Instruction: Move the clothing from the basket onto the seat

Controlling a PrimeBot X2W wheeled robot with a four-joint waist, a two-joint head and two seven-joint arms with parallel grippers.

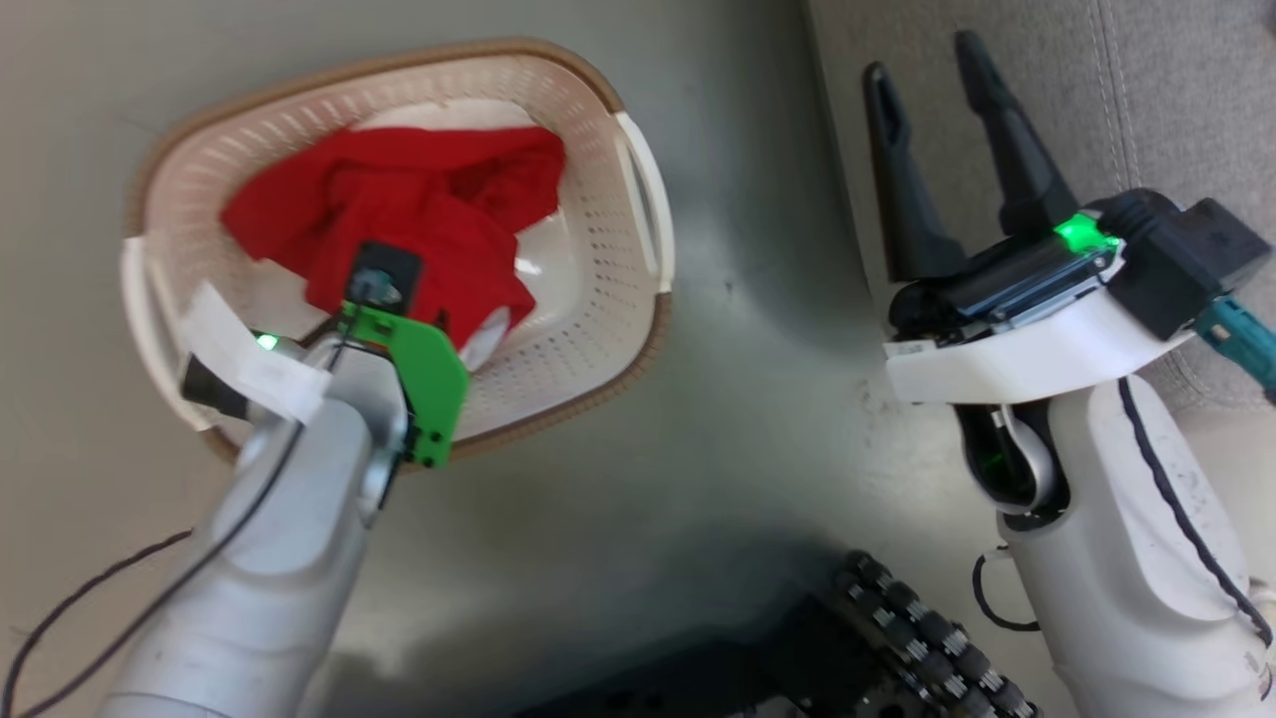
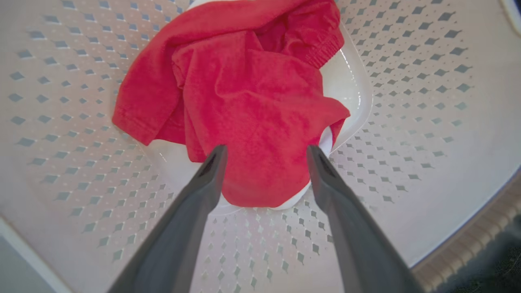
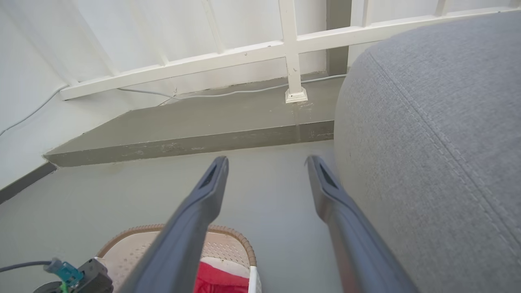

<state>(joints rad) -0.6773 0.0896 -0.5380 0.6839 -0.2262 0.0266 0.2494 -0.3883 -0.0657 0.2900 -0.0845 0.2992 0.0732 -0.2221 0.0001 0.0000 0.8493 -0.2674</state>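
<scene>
Our left gripper (image 2: 264, 152) sits inside the basket (image 2: 427, 81), fingers (image 2: 211, 171) apart.
Its fingers straddle the near end of the clothing (image 2: 244, 101), a red heap lying on the basket's bottom; we cannot tell whether they touch it. Right of the basket, across a strip of floor (image 1: 758, 399), our right gripper (image 1: 925, 60) hangs spread and empty by the edge of the seat (image 3: 439, 142).

Light is diffuse and even throughout. In the head view the floor (image 1: 758, 419) shows a soft sheen and a dark shadow along the bottom edge, and a green lamp (image 1: 1082, 234) is blown out. In the left wrist view the pale basket (image 2: 427, 101) wall is nearly washed out, its perforation rows curve with wide-angle distortion, and the fingers (image 2: 191, 215) blur near the bottom edge.
</scene>
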